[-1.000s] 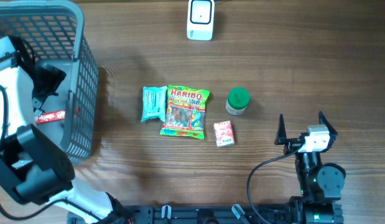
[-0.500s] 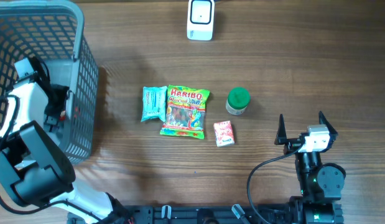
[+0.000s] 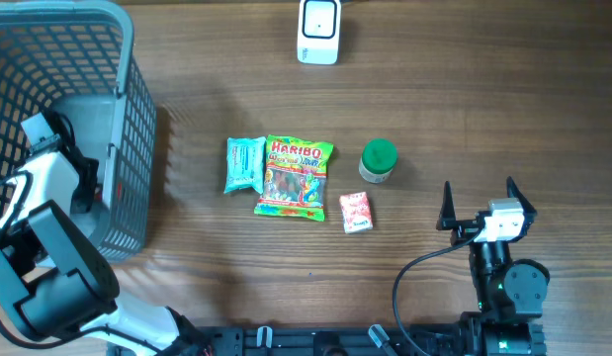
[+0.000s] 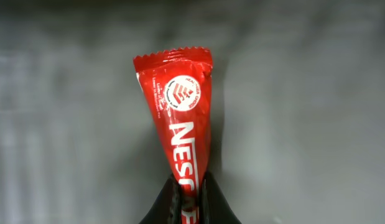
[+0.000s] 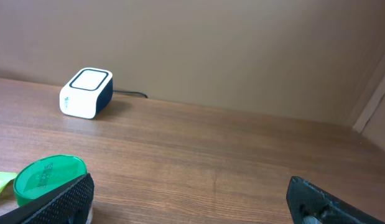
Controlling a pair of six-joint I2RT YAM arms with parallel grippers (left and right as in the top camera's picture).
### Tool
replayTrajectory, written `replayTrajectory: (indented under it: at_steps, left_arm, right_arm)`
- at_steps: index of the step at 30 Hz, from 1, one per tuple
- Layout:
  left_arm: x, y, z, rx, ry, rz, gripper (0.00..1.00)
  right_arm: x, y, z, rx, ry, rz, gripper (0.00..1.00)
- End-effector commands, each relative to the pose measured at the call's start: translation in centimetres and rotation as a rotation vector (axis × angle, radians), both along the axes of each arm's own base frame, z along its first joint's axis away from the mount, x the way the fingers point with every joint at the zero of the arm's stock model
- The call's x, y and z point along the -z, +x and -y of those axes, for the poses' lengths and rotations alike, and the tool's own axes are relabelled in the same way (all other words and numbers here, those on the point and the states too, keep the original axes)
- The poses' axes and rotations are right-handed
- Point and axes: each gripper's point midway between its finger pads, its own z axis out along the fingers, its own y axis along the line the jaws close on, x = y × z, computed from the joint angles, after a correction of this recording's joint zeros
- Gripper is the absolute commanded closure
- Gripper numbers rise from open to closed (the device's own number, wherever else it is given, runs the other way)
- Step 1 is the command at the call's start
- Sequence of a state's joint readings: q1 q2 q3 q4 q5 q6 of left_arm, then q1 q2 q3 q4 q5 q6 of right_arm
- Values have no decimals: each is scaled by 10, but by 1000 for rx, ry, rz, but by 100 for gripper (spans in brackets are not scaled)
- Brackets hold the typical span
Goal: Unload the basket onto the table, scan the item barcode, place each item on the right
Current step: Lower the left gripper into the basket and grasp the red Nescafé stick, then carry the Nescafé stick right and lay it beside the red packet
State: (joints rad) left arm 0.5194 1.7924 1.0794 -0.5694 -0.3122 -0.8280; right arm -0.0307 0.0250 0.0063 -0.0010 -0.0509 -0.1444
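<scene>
Sachet (image 4: 180,124), red with white lettering and a round white logo, is pinched at its lower end by the left gripper (image 4: 191,193). The black fingers are pressed together on the wrapper, and the crimped top edge points away from the wrist camera. Behind it is a blurred grey surface, and whether the sachet touches it cannot be told.

From overhead, the white left arm (image 3: 39,188) reaches down into the grey mesh basket (image 3: 128,148) at the desk's left edge, so the sachet sits inside the basket. It is too hidden there to pick out.

On the near right side of the desk (image 3: 483,99), the right gripper (image 3: 480,198) is spread wide with nothing between its fingers, pointing toward the far edge.

Mid-desk lies a loose cluster. A small pink packet (image 3: 356,212) is nearest, just beside the lower right corner of a Haribo bag (image 3: 295,176). A teal packet (image 3: 244,164) touches the bag's left side. A green-lidded jar (image 3: 378,160) stands to the bag's right, apart from it.

Farthest, at the desk's back edge, sits the white scanner (image 3: 318,30), well apart from the basket.
</scene>
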Motion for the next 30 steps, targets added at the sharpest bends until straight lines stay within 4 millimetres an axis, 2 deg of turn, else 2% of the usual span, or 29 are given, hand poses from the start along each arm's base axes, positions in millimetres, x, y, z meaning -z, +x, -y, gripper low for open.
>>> replayTrajectory:
  at_steps: [1,2,3,5,6,9,10,12,14,15,17,21,22,23,24,26,30]
  left_arm:
    - [-38,27,-1,105,-35,33,96]
    - [-59,34,-5,105,-19,59,96]
    - [-104,47,-10,115,8,126,96]
    - [-150,56,-11,126,33,202,96]
    - [-182,61,-9,137,49,261,96]
    - [-253,63,7,186,59,414,96]
    - [-276,60,20,219,49,476,96]
    - [-305,56,51,317,22,563,96]
    - [-327,57,96,519,5,613,96]
    - [-333,57,126,634,3,613,96]
    - [-335,58,173,811,-8,589,96]
    - [-324,60,298,1168,-112,558,96]
    - [-321,61,319,1216,-134,558,96]
    - [-313,62,357,1277,-187,559,96]
    - [-306,63,381,1323,-214,552,96]
    - [-287,67,419,1398,-249,519,96]
    - [-220,74,503,1508,-369,400,96]
  right_arm:
    - [-1,0,1,4,-13,7,0]
    - [-1,0,1,4,-13,7,0]
    - [-1,0,1,4,-13,7,1]
    - [-1,0,1,4,-13,7,0]
    - [-1,0,1,4,-13,7,0]
    - [-1,0,1,4,-13,7,0]
    - [-1,0,1,4,-13,7,0]
    - [-1,0,1,4,-13,7,0]
    - [-1,0,1,4,-13,7,0]
    - [-1,0,1,4,-13,7,0]
    - [-1,0,1,4,-13,7,0]
    - [-1,0,1,4,-13,7,0]
    - [-1,0,1,4,-13,7,0]
    - [-1,0,1,4,-14,7,0]
    - [-1,0,1,4,-13,7,0]
    - [-1,0,1,4,-13,7,0]
    - [-1,0,1,4,-13,7,0]
